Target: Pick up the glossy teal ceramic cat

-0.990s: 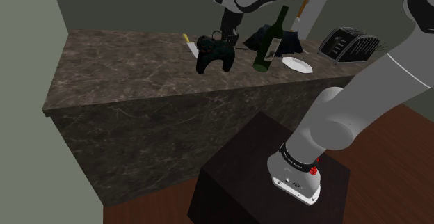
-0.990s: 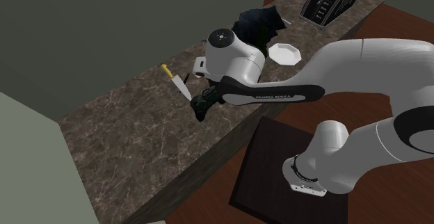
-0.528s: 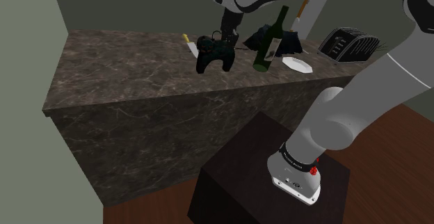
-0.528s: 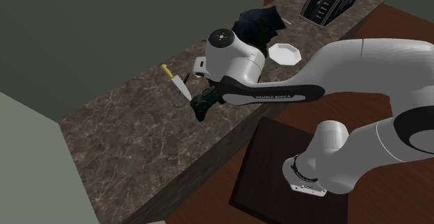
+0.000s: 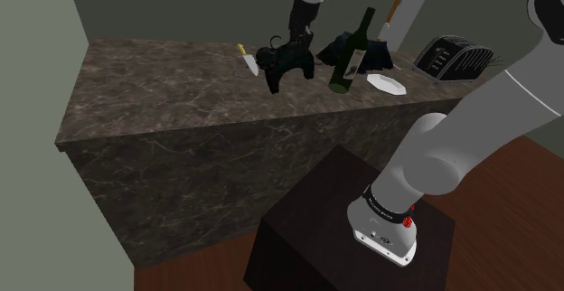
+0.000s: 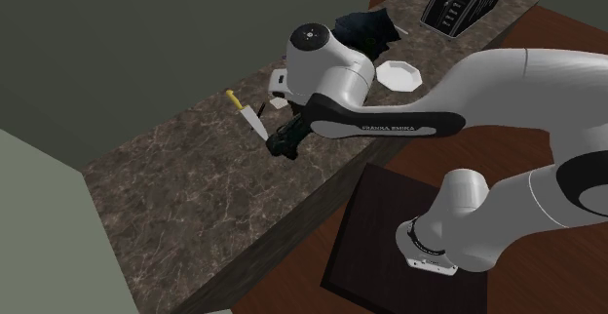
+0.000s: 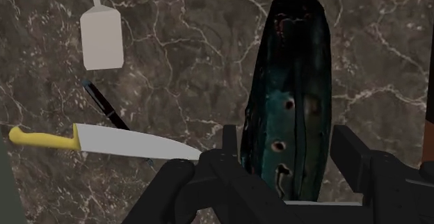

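The cat [image 5: 286,61] is a dark, glossy teal-black figure, hanging tilted a little above the marble counter [image 5: 154,90]. My gripper [image 5: 297,44] comes down from above and is shut on its back. In the second exterior view the cat [image 6: 283,142] hangs under the white wrist, near the counter's front edge. In the wrist view the long teal body [image 7: 292,83] runs away from the gripper [image 7: 288,156], clasped between the two black fingers [image 7: 230,143].
A yellow-handled knife [image 5: 245,58] lies just beside the cat, with a white spatula [image 7: 102,38] and a dark pen [image 7: 106,108] near it. A green bottle [image 5: 352,52], a white plate [image 5: 387,84], a dark bundle [image 6: 359,27] and a toaster [image 5: 452,59] stand further along.
The gripper has risen and taken the cat off the counter; the cat now sits higher and tilted, shifted slightly towards the bottle. Nothing else moved.
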Available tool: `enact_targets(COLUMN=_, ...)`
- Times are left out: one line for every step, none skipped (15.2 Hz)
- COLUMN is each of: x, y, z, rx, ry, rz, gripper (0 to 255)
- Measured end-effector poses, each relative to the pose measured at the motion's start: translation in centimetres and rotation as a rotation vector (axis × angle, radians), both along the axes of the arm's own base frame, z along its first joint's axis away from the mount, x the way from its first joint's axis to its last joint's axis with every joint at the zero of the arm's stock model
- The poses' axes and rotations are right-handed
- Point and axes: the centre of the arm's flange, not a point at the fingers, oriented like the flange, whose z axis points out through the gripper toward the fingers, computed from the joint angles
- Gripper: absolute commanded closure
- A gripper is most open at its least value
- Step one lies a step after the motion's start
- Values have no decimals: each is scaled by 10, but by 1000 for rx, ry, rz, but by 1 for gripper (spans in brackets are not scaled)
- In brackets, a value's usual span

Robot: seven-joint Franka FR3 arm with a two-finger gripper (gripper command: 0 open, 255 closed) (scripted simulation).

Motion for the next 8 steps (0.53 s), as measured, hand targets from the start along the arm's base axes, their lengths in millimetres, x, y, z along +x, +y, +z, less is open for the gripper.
enact_targets(x=0, y=1, z=5, rx=0, ry=0, rz=0, gripper=255)
enact_targets(x=-1, y=0, z=11, rx=0, ry=0, rz=0, gripper=255)
enact_targets(x=0, y=0, z=16, rx=0, ry=0, rz=0, gripper=255)
enact_targets(x=-1, y=0, z=21, rx=0, ry=0, rz=0, gripper=255)
enact_targets(x=0, y=-1, z=26, rx=0, ry=0, rz=0, gripper=255)
enact_targets(x=-1, y=-1, z=31, rx=0, ry=0, rz=0, gripper=255)
enact_targets(x=-1, y=0, z=35, rx=0, ry=0, rz=0, gripper=255)
enact_targets(x=-1, y=0, z=38, rx=0, ry=0, rz=0, gripper=255)
